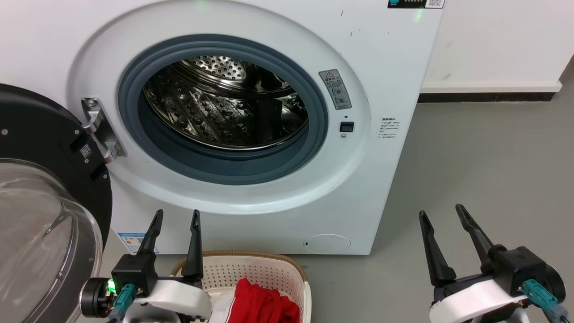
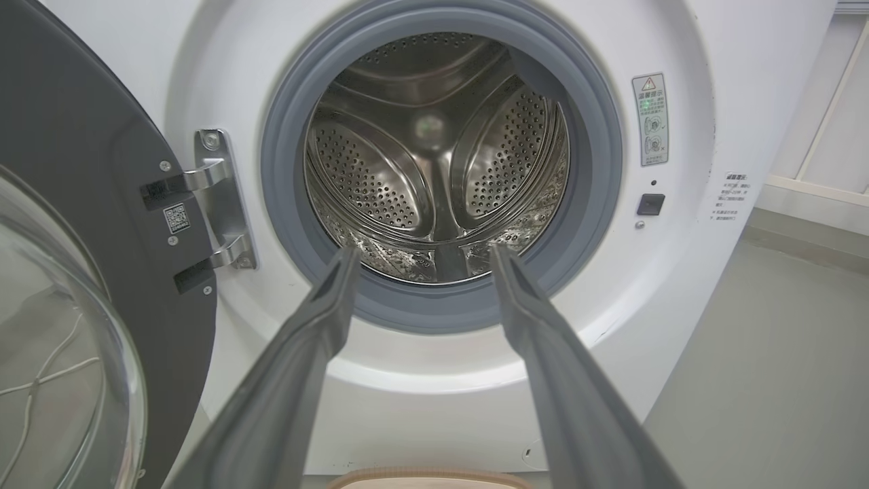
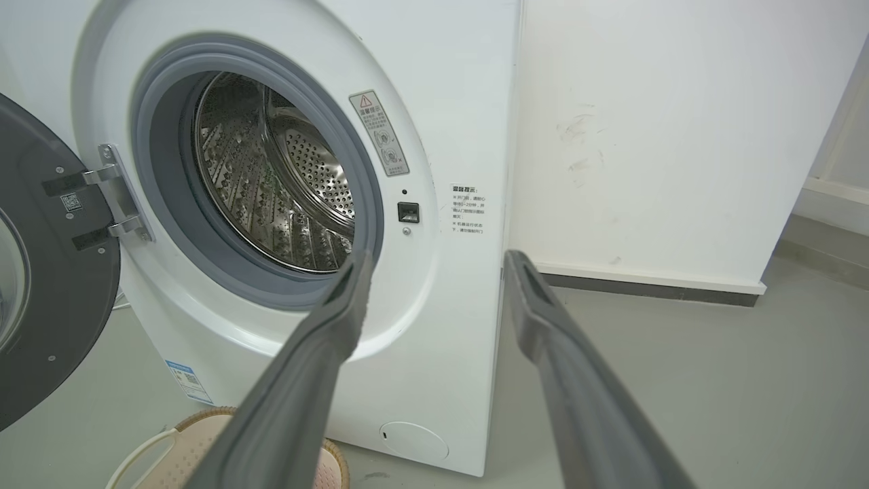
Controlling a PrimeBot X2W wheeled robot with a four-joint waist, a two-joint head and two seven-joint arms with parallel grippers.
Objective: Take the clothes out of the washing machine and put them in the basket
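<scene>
A white front-loading washing machine stands on a grey floor against a white wall. Its black-rimmed glass door is swung wide open to the robot's left on a metal hinge. A grey rubber ring frames the port, and behind it the steel drum shows perforated walls and raised paddles. To the right of the port is a grey warning sticker with a red triangle at its top. Below that are a black latch slot and a small text label with print too fine to read. A QR code label sits on the door's inner rim. A blue-and-white sticker is at the machine's lower left corner, its writing illegible. The cream perforated basket with a brown woven-look rim sits on the floor just in front of the machine. The red clothes, with a white band, lie inside the basket. The left gripper hangs over the basket's left side, fingers spread and holding nothing. The right gripper hangs over bare floor well to the right, fingers likewise parted and holding nothing.
</scene>
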